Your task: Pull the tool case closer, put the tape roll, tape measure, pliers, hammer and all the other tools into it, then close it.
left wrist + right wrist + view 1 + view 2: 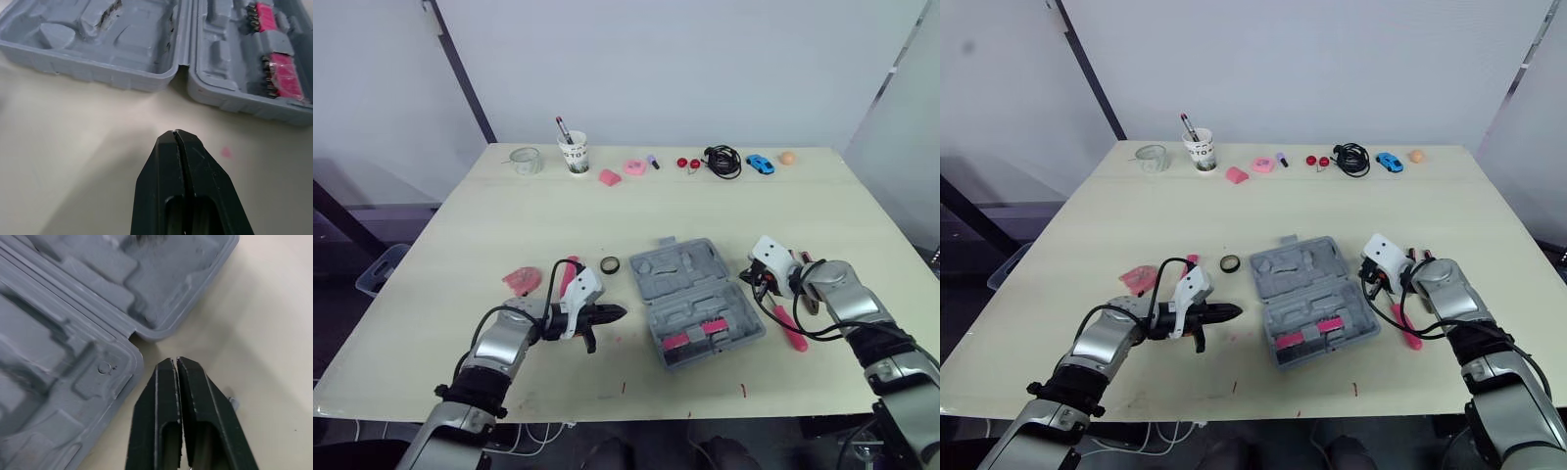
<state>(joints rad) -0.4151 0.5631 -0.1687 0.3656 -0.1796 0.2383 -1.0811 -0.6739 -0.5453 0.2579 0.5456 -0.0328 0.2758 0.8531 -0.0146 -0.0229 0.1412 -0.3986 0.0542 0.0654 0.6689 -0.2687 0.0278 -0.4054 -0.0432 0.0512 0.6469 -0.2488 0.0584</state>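
The grey tool case lies open in the middle of the table, with pink bit strips in its near half. My left gripper is shut and empty, its tips a short way from the case's left edge. My right gripper is also shut and empty, close to the case's right side near the hinge. A small black tape roll lies left of the case. Beside it are a pink-handled tool and a red-pink object. Another pink-handled tool lies under my right arm.
Along the table's far edge stand a glass jar, a paper cup with pens, pink items, a black cable, a blue toy car and an orange ball. The table's front edge runs just behind my arms.
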